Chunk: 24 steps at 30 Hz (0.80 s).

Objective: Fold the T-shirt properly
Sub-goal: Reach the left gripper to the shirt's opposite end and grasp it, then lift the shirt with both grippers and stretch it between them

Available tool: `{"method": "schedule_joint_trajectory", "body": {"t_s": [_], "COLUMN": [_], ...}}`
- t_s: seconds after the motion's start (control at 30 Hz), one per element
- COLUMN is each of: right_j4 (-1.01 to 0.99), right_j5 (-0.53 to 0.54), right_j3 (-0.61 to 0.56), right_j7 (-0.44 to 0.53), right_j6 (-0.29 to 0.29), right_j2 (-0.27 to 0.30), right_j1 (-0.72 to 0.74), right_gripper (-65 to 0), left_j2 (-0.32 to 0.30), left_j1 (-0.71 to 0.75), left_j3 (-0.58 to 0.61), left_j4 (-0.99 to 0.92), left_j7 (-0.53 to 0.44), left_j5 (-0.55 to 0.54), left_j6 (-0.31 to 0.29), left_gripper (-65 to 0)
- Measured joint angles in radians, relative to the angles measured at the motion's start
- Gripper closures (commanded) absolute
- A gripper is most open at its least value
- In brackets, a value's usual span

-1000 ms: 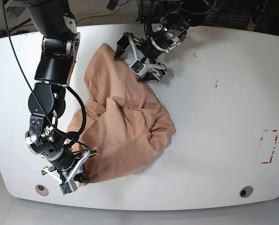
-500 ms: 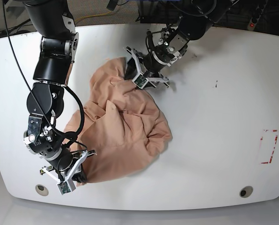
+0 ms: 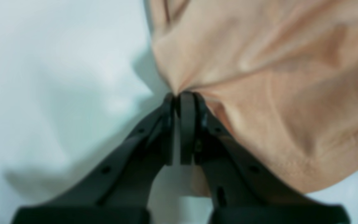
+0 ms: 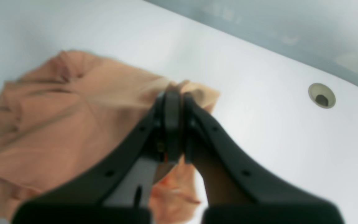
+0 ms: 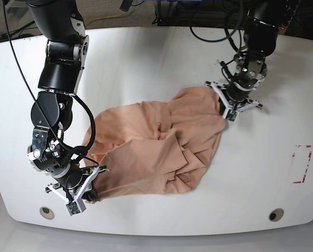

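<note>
both wrist views blurred, T-shirt cut off at frame edges, seams unreadable

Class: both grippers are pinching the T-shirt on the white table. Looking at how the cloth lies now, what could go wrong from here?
1. The left gripper and right gripper each pinch only a small bunch of the T-shirt, so cloth may slip out under tension.
2. The middle is crumpled and overlapped; folding now would likely trap wrinkles.
3. The right gripper sits near the table edge, so cloth could hang off.

A robotics lab: white table with grommet holes, black cables behind.
</note>
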Motion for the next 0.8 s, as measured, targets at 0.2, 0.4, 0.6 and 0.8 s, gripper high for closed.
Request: {"method": "schedule_joint_trajectory", "body": {"t_s": [0.2,0.4,0.6,0.8], "right_j4": [0.0,0.0,0.0,0.0], "right_j5": [0.0,0.001,0.002,0.0], "right_j3": [-0.001,-0.001,-0.003,-0.003], "right_j7": [-0.002,-0.002,-0.002,-0.003], "right_j6": [0.0,0.0,0.001,0.0], "right_j2": [0.0,0.0,-0.002,-0.002], "right_j1": [0.0,0.0,0.0,0.0], "right_gripper": [0.0,0.0,0.0,0.0], "left_j2": [-0.01,-0.002,0.037,0.084], "left_j1": [0.082,0.135,0.165,0.214], "left_j3": [-0.188,-0.297,-0.346,-0.376], "left_j4": [0.094,0.149,0.171,0.213], "left_j7": [0.067,0.085,0.093,0.101], "left_j5": [0.015,0.023,0.024,-0.067], "left_j6": [-0.228,-0.365,-0.46,-0.573], "left_gripper": [-33.8,-53.8,-53.6,-53.6]}}
